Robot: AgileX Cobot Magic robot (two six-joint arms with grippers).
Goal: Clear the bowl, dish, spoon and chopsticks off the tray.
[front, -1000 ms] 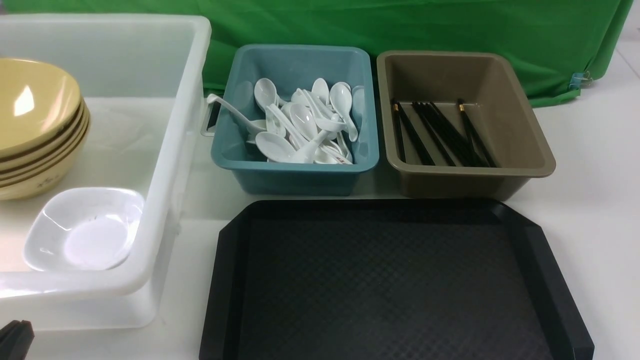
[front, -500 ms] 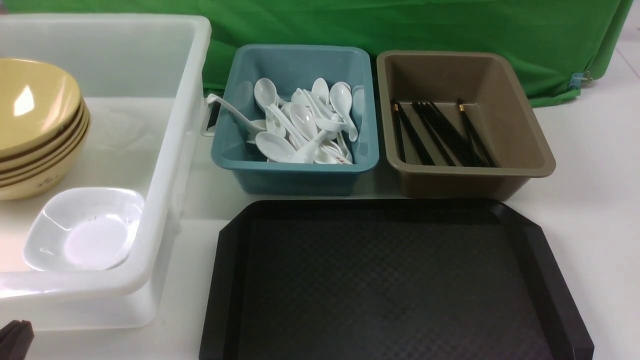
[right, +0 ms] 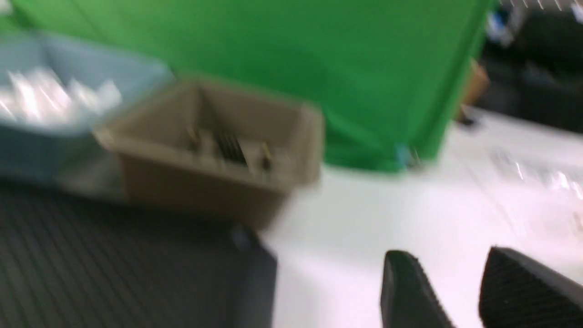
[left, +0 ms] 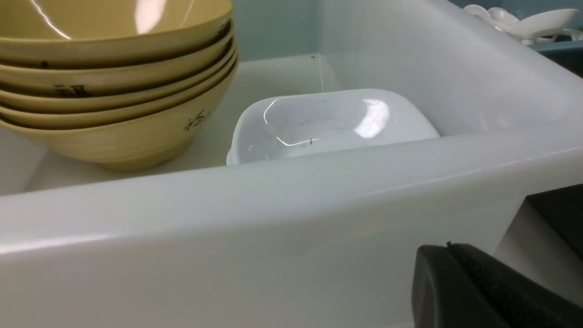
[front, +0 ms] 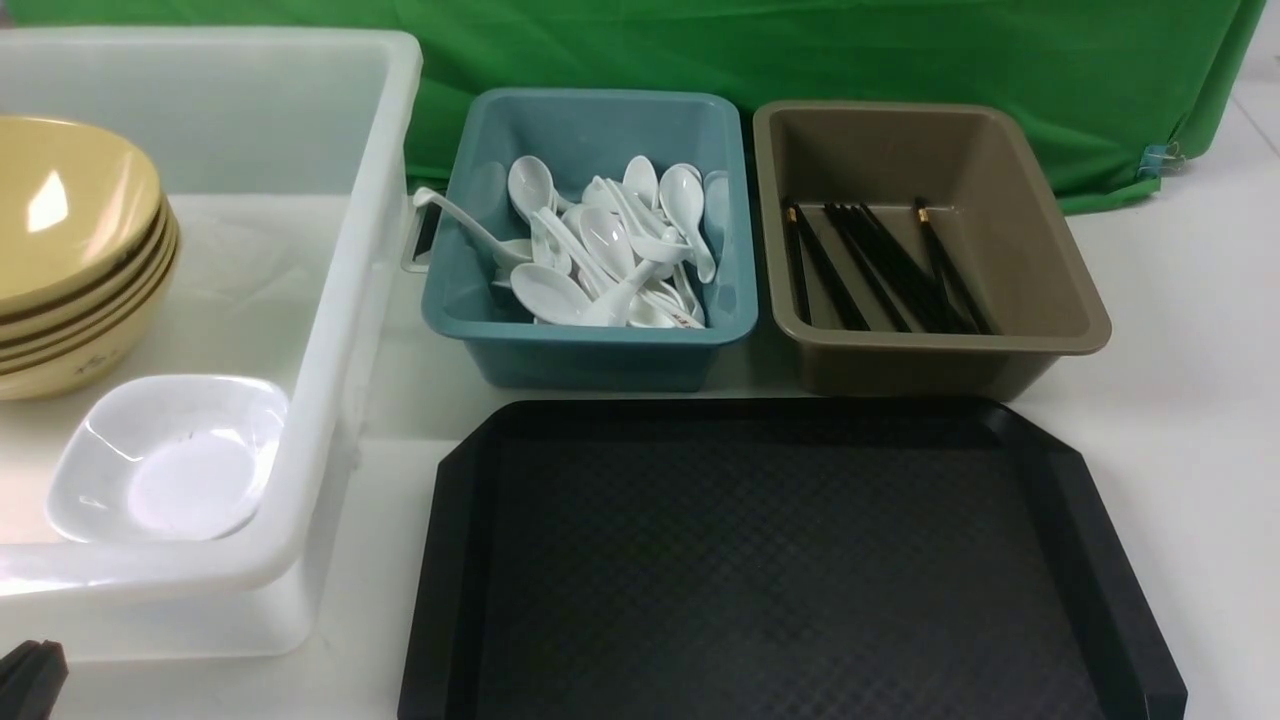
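The black tray [front: 780, 570] lies bare at the front centre; it also shows in the right wrist view [right: 114, 259]. A stack of several mustard-yellow bowls [front: 70, 230] and a white squarish dish [front: 170, 460] sit inside the white bin [front: 340, 300]. Several white spoons [front: 600, 250] lie in the blue bin [front: 590, 350]. Black chopsticks [front: 880, 270] lie in the brown bin [front: 930, 365]. My left gripper [front: 30, 680] is shut and empty, low outside the white bin's near wall [left: 227, 228]. My right gripper [right: 448, 264] is open and empty over the white table, right of the tray.
A green cloth [front: 800, 50] hangs behind the bins. The white table [front: 1180, 330] runs right of the brown bin and the tray. The left wrist view shows the bowls [left: 114, 82] and the dish [left: 328, 123] over the bin wall. The right wrist view is blurred.
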